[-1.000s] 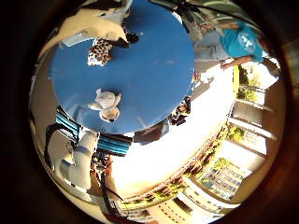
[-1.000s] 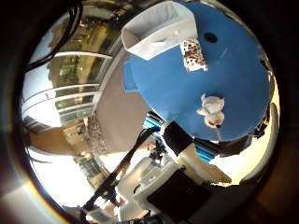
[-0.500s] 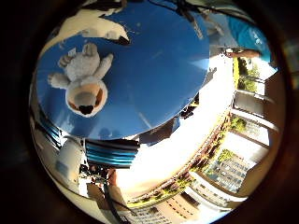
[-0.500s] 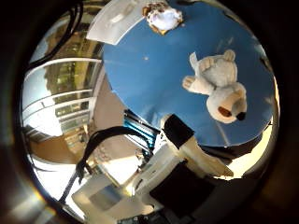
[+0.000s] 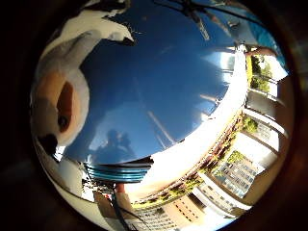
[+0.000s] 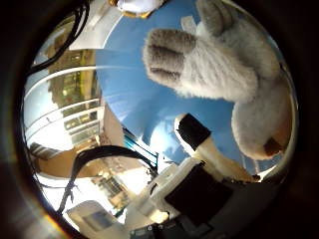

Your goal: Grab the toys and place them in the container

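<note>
A white-grey plush bear with a tan muzzle lies on the round blue table [image 5: 168, 87]. It is very close under my palm. In the right thumb side palm view its paws and body [image 6: 214, 65] fill much of the picture. In the right little finger side palm view its face [image 5: 58, 101] fills one side. My right hand [image 6: 189, 184] hangs over it. One finger [image 6: 199, 147] reaches out straight beside the bear and is not curled round it. Part of the white container [image 6: 140, 6] shows at the table's far edge.
A teal striped seat [image 5: 115, 173] stands just past the table's edge. Beyond it are a sunlit floor [image 5: 183, 159], a railing [image 6: 55, 110] and buildings. The bare blue tabletop [image 6: 120, 90] spreads beside the bear.
The hand has come down over the table towards the bear, which went from small to filling much of each view. The spotted toy now shows only at the top edge of the right thumb side palm view.
</note>
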`<state>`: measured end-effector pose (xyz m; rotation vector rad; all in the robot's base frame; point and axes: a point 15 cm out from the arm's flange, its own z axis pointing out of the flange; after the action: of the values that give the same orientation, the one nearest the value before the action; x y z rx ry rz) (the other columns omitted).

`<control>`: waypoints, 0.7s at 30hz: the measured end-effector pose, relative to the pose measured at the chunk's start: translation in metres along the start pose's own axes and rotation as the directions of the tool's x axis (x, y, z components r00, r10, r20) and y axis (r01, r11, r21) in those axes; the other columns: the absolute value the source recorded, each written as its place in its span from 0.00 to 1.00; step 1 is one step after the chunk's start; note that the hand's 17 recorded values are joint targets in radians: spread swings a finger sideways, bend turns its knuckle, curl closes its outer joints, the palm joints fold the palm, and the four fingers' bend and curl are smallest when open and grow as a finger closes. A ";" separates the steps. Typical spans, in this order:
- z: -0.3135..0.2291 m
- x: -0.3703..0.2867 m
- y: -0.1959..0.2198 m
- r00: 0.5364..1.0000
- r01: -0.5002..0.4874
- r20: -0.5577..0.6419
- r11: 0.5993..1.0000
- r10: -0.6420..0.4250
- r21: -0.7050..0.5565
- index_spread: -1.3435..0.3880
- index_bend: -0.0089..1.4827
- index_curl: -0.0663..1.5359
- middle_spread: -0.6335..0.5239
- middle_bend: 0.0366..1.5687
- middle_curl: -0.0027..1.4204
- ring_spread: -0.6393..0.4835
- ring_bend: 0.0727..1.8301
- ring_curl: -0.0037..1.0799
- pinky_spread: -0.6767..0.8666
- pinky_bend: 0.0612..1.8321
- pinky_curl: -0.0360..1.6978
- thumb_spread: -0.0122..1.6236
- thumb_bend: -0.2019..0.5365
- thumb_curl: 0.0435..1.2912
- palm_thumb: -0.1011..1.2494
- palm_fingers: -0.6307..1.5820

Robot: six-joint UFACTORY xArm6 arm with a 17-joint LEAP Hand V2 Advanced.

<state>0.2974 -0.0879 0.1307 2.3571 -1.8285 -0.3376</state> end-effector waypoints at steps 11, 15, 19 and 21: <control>-0.024 0.006 -0.021 0.998 0.036 -0.046 0.999 -0.036 0.006 0.55 0.17 0.17 0.42 0.59 0.51 0.61 0.69 0.54 0.66 0.71 0.25 0.64 0.30 0.34 0.70 0.79; -0.048 0.004 -0.023 0.999 0.026 -0.042 1.000 -0.026 -0.003 0.47 0.25 0.17 0.40 0.68 0.59 0.55 0.72 0.60 0.62 0.79 0.30 0.64 0.35 0.42 0.80 0.78; -0.086 -0.012 -0.012 0.999 0.043 -0.015 0.996 -0.044 -0.083 0.40 0.31 0.18 0.40 0.72 0.63 0.52 0.74 0.64 0.59 0.83 0.33 0.64 0.33 0.46 0.82 0.76; -0.113 -0.020 -0.006 0.999 0.053 -0.005 0.992 -0.054 -0.117 0.37 0.34 0.19 0.39 0.73 0.64 0.51 0.75 0.65 0.58 0.84 0.34 0.64 0.33 0.48 0.83 0.75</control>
<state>0.3277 -0.0699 0.2403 2.3278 -1.6954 -0.4290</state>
